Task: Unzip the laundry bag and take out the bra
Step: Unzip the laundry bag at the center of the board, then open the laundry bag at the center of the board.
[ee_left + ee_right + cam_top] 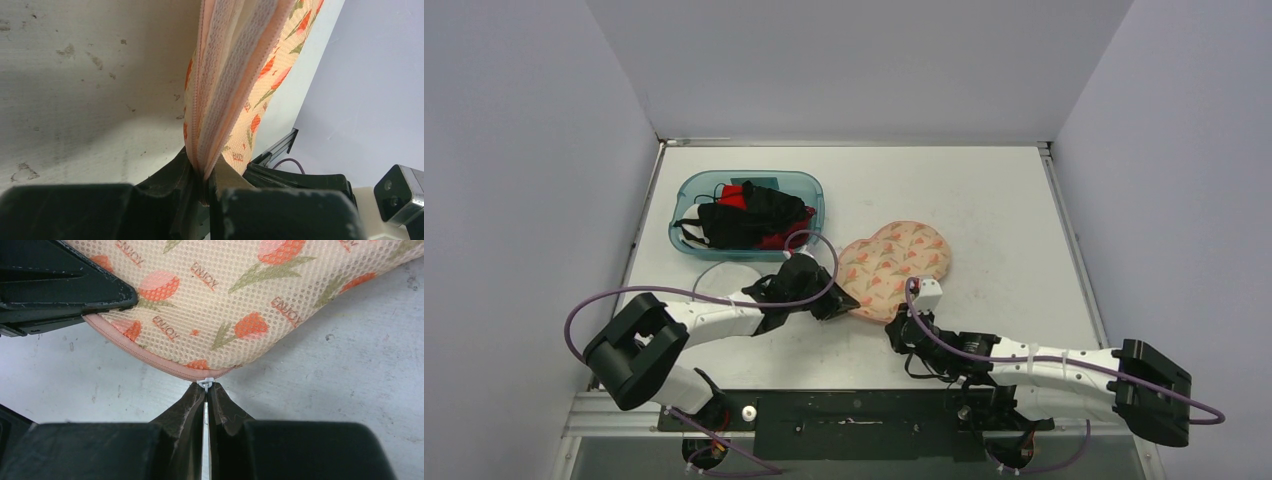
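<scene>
In the middle of the table [984, 200], your laundry bag [894, 262] lay just right of the blue tub [686, 190] of dark clothes [744, 215]. It was a soft peach mesh bag with orange tulips, green leaves and the word ENJOY all over it. A pink zipper [135, 352] ran along its edge. Your left gripper [205, 177] was squeezed tight on the bag's near-left edge. Your right gripper [206, 390] was pinched shut on the little white zipper pull [205, 383].
</scene>
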